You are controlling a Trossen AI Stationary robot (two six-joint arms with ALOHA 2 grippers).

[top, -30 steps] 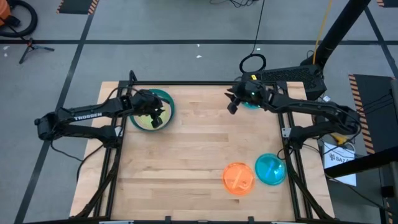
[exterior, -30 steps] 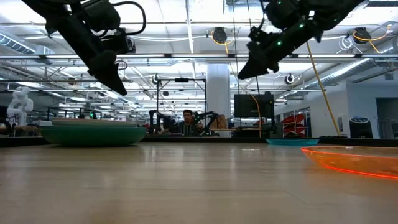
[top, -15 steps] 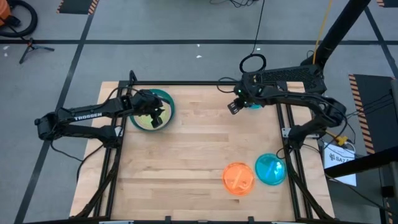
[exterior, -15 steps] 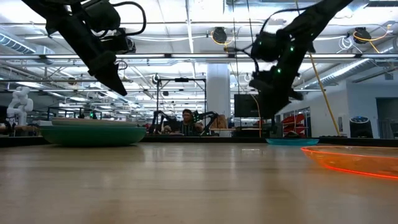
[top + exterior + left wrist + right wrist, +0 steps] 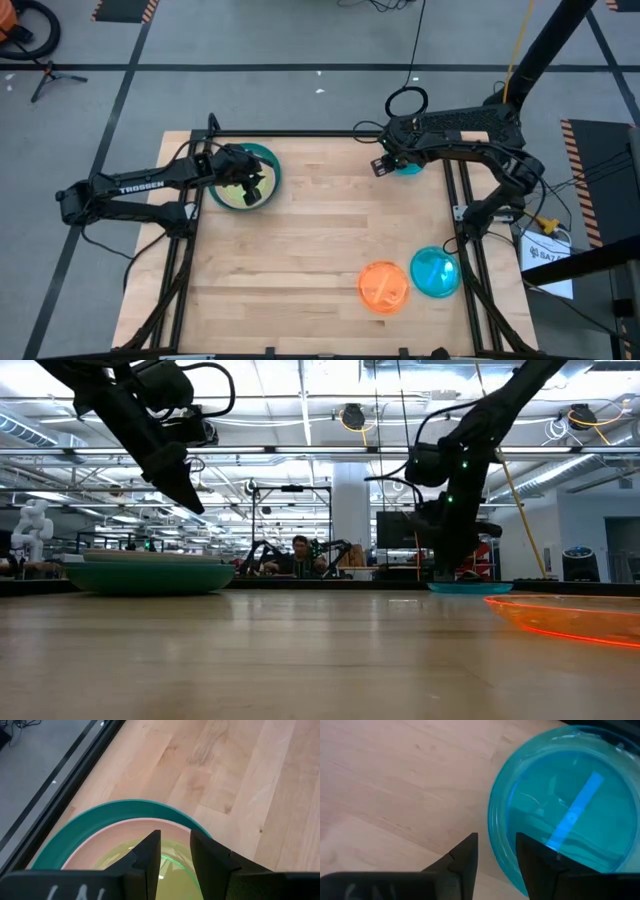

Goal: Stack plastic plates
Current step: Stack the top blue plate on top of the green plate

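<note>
Right pincer (image 5: 495,857) is down at the far right corner of the worktop (image 5: 320,250), fingers a narrow gap apart and holding nothing, right at the rim of a translucent blue plate (image 5: 570,815). Left pincer (image 5: 175,852) hovers over the stack at the far left, also narrowly parted and empty: lime plate (image 5: 175,870) on a pink plate (image 5: 107,837) on a teal plate (image 5: 95,817). Near right, an orange plate (image 5: 384,286) and a second blue plate (image 5: 434,272) sit touching each other.

A pale wooden table (image 5: 320,240) stands on grey floor, and a person (image 5: 301,555) (seated, far off) shows behind it.
</note>
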